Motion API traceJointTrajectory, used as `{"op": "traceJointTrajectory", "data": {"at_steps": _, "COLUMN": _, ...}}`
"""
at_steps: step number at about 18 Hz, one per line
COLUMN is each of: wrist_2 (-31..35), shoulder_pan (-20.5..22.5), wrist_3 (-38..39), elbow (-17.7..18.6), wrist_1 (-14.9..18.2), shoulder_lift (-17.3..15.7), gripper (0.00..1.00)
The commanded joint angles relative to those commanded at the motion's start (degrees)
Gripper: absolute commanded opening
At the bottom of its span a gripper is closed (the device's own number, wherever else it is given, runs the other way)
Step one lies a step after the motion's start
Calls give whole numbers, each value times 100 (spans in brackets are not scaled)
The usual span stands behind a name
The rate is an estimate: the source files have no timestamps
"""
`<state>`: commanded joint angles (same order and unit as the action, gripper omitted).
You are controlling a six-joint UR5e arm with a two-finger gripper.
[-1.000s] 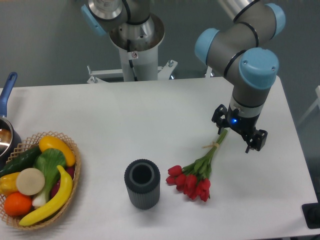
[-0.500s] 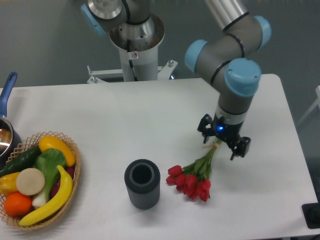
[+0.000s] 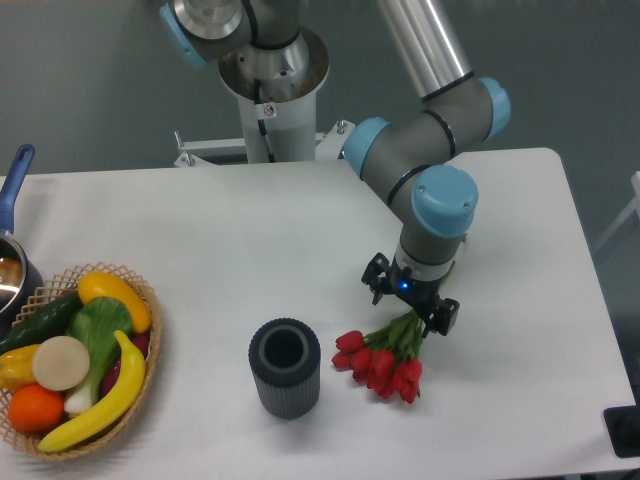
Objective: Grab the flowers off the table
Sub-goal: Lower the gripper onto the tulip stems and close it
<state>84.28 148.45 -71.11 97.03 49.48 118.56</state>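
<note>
The flowers (image 3: 383, 362) lie on the white table (image 3: 300, 230) to the right of the centre front: red tulip buds pointing to the lower left, green stems running up to the right under my gripper. My gripper (image 3: 411, 300) hangs right over the stems, its two dark fingers apart, one on each side of the stem bundle. It is open and holds nothing. The pale band on the stems is hidden behind the gripper.
A dark ribbed cylinder vase (image 3: 284, 367) stands upright just left of the buds. A wicker basket (image 3: 150, 345) of fruit and vegetables sits at the front left, with a blue-handled pot (image 3: 12, 250) behind it. The robot base (image 3: 272, 80) is at the back.
My gripper has moved left and toward the front along the stems, from beside the stem ends to over the stems near the buds. The flowers have not moved.
</note>
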Motion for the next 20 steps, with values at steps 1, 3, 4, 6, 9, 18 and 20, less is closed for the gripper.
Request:
{"op": "traceJointTrajectory", "data": {"at_steps": 1, "wrist_2": 27, "shoulder_pan": 0, "wrist_3": 26, "elbow": -18, "wrist_1": 0, "shoulder_lift": 35, "gripper": 100}}
{"op": "traceJointTrajectory", "data": {"at_steps": 3, "wrist_2": 36, "shoulder_pan": 0, "wrist_3": 53, "elbow": -35, "wrist_1": -79, "shoulder_lift": 79, "gripper": 100}}
{"op": "traceJointTrajectory", "data": {"at_steps": 4, "wrist_2": 44, "shoulder_pan": 0, "wrist_3": 62, "elbow": -27, "wrist_1": -149, "shoulder_lift": 123, "gripper": 100}}
{"op": "traceJointTrajectory", "data": {"at_steps": 6, "wrist_2": 45, "shoulder_pan": -9, "wrist_3": 158, "elbow": -27, "wrist_1": -237, "shoulder_lift": 193, "gripper": 100}}
{"op": "traceJointTrajectory", "data": {"at_steps": 9, "wrist_2": 62, "shoulder_pan": -97, "wrist_3": 238, "elbow": -88, "wrist_1": -255, "shoulder_lift": 325, "gripper": 100}}
{"op": "traceJointTrajectory", "data": {"at_steps": 18, "wrist_2": 607, "shoulder_pan": -237, "wrist_3": 622, "elbow": -158, "wrist_1": -290, "shoulder_lift": 247, "gripper": 5}}
{"op": "traceJointTrajectory", "data": {"at_steps": 20, "wrist_2": 607, "shoulder_pan": -237, "wrist_3": 756, "elbow": -237, "wrist_1": -281, "shoulder_lift": 211, "gripper": 0}}
